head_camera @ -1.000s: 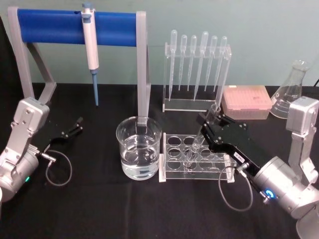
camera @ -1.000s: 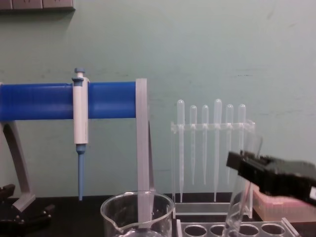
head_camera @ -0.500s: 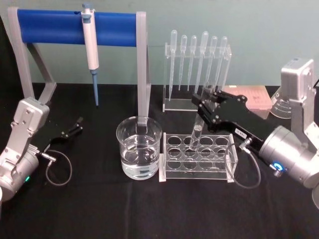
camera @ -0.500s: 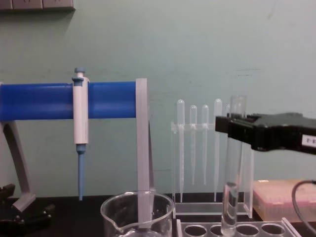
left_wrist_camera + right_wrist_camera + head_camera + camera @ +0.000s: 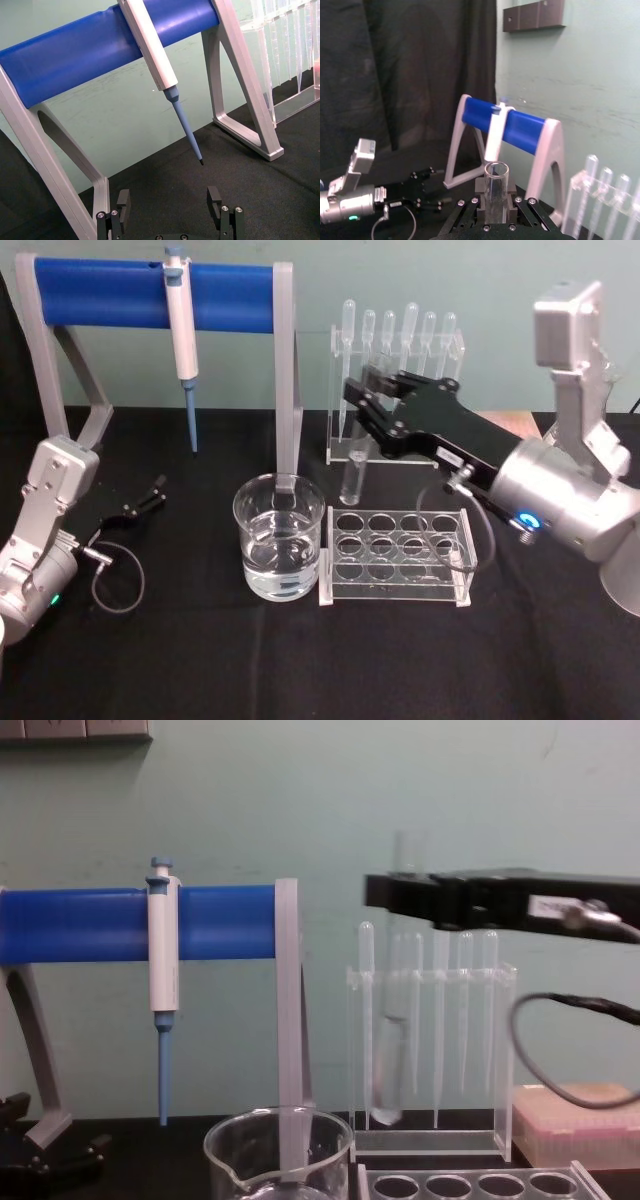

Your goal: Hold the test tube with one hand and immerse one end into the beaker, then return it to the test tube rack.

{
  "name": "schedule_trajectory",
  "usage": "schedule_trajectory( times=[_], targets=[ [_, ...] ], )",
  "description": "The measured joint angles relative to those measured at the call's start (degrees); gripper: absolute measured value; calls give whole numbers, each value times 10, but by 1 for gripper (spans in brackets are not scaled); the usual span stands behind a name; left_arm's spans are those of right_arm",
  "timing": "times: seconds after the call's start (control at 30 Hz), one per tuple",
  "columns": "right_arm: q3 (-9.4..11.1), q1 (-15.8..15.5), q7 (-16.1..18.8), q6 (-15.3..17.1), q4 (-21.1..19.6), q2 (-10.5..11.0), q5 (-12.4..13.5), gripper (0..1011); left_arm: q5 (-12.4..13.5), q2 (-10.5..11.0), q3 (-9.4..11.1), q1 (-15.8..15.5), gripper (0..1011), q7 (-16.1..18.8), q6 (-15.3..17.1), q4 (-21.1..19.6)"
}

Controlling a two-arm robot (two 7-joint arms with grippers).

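**Soft, even light over a black laboratory bench**

Flat, diffuse room light falls from above, leaving the pale green wall evenly bright and almost free of shadow. The black cloth tabletop swallows the light and shows no cast shadows. White glints sit on the rim and water of the wide clear glass beaker and along the clear glass test tube. A blue ring light glows on the right arm's silver wrist. In the right wrist view, a black curtain lies dim beside the bright wall.
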Motion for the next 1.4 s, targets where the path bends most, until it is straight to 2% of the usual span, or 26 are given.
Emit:
schedule_trajectory(
  times=[0.27, 0.57, 0.87, 1.4],
  targets=[
    [-48, 60, 3, 6, 39, -33, -12, 224, 0, 0, 0, 0, 1000, 0, 0, 0],
    [-77, 89, 0, -1, 82, -61, -31, 225, 0, 0, 0, 0, 1000, 0, 0, 0],
    [-90, 93, 2, -21, 119, -77, -47, 225, 0, 0, 0, 0, 1000, 0, 0, 0],
    [-100, 65, 14, -52, 154, -90, -63, 225, 0, 0, 0, 0, 1000, 0, 0, 0]
  ],
)
